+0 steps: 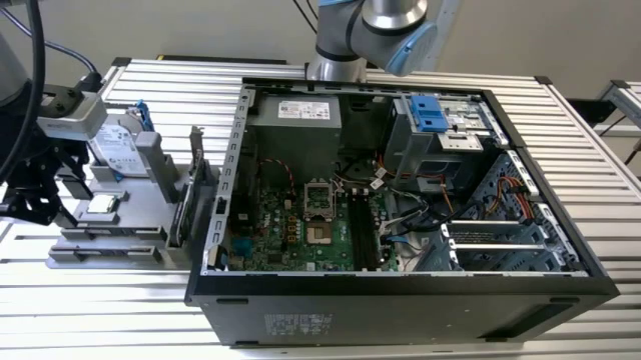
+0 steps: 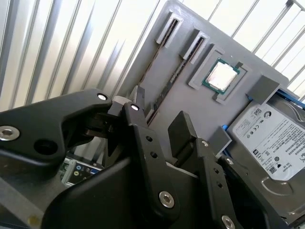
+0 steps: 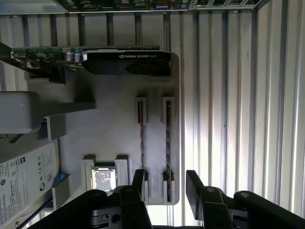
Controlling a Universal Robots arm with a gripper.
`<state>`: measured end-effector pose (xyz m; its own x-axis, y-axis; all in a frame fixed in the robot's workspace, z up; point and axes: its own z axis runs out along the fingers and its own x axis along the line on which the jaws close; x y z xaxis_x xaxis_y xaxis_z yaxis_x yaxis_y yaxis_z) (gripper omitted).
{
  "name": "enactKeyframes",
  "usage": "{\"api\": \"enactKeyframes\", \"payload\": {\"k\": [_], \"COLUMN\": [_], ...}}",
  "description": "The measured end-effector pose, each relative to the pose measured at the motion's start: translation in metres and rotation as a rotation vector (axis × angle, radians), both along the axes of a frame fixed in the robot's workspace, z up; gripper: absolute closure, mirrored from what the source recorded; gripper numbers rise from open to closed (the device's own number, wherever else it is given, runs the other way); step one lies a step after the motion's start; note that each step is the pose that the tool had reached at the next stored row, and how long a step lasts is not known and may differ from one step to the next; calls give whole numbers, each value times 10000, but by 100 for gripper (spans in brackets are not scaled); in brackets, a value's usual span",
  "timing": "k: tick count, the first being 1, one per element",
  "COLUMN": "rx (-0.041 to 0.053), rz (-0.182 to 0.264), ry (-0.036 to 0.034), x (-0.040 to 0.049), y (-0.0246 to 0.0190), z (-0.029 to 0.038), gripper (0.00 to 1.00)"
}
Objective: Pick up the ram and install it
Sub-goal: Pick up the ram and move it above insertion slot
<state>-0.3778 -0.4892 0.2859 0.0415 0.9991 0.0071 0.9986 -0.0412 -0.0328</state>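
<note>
Black jointed fingers (image 3: 136, 202) of the pincer (image 3: 166, 177) crowd the foreground in both wrist views. They stand well apart with nothing gripped between them. Beyond them a grey holder (image 3: 109, 124) lies on the slatted metal table (image 1: 100, 319). Two narrow slots run side by side in the holder, each with a thin dark stick set on edge.

In the first wrist view the ram (image 3: 167, 143) is the stick in the slot farther from the CPU (image 2: 221, 76), and it lines up with the gap between the fingers. The other stick (image 3: 141, 138) runs towards one fingertip. The fingertips touch neither stick.

The square silver CPU rests in its own recess of the holder, between the slots and the hard drive (image 2: 271, 138), whose label is showing. A graphics card (image 3: 126, 61) stands on edge across the holder's end, beyond the slots.

In the exterior view the pincer hangs at the exterior view's left edge, near the holder. The holder sits just beside an open computer case (image 1: 401, 300). Inside the case are the green motherboard (image 1: 290, 225), a grey power supply (image 1: 296, 120) and a blue drive bracket (image 1: 428, 112). Part of the arm (image 1: 376, 30) rises behind the case.
</note>
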Motion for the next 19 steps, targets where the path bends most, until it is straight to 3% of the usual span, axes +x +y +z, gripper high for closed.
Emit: {"api": "enactKeyframes", "payload": {"k": [19], "rx": [0], "rz": [0], "ry": [33], "x": [0], "y": [0], "z": [-98], "gripper": [0]}}
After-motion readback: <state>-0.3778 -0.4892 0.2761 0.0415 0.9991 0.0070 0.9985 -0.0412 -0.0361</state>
